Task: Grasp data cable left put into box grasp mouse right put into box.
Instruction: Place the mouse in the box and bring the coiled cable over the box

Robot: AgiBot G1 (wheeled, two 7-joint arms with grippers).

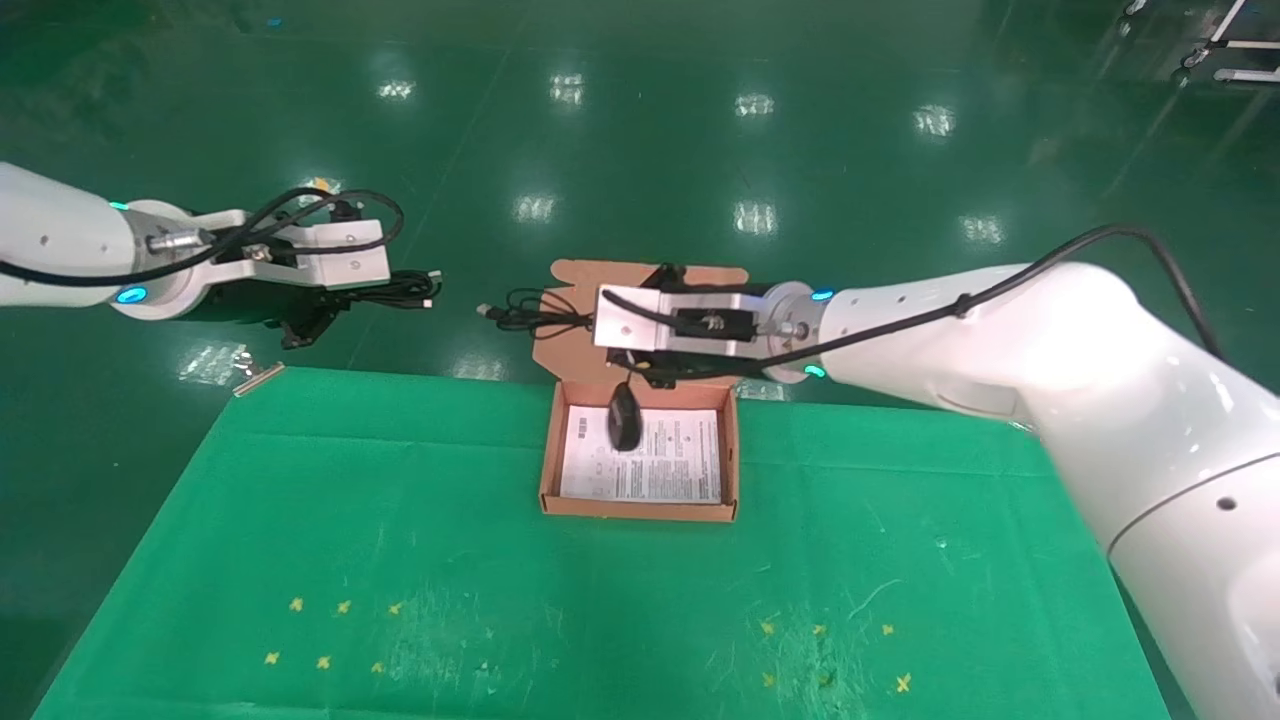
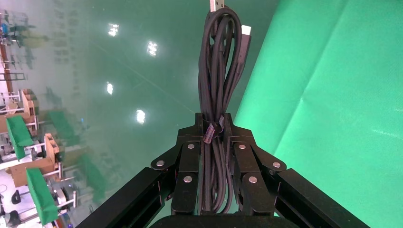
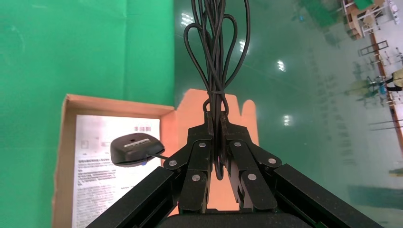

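My left gripper [image 1: 345, 300] is off the table's far left corner, shut on the data cable [image 1: 400, 291], a narrow black looped bundle; its fingers [image 2: 190, 156] clamp the bundle [image 2: 217, 71] near a wrap tie, silver plug ends pointing away. My right gripper [image 1: 603, 330] hovers over the back of the open salmon-orange box [image 1: 640, 510], shut on the mouse's bundled cord [image 1: 530, 310], also seen in the right wrist view [image 3: 215, 57]. The black mouse [image 1: 623, 417] dangles by its cord over the white leaflet in the box, underside showing [image 3: 135, 149]. I cannot tell if it touches the bottom.
The box's flap lid [image 1: 570, 350] lies open behind it, past the table's far edge. A green cloth [image 1: 400, 550] covers the table, with small yellow marks near the front. A small metal piece [image 1: 258, 375] lies at the table's far left corner. Glossy green floor lies beyond.
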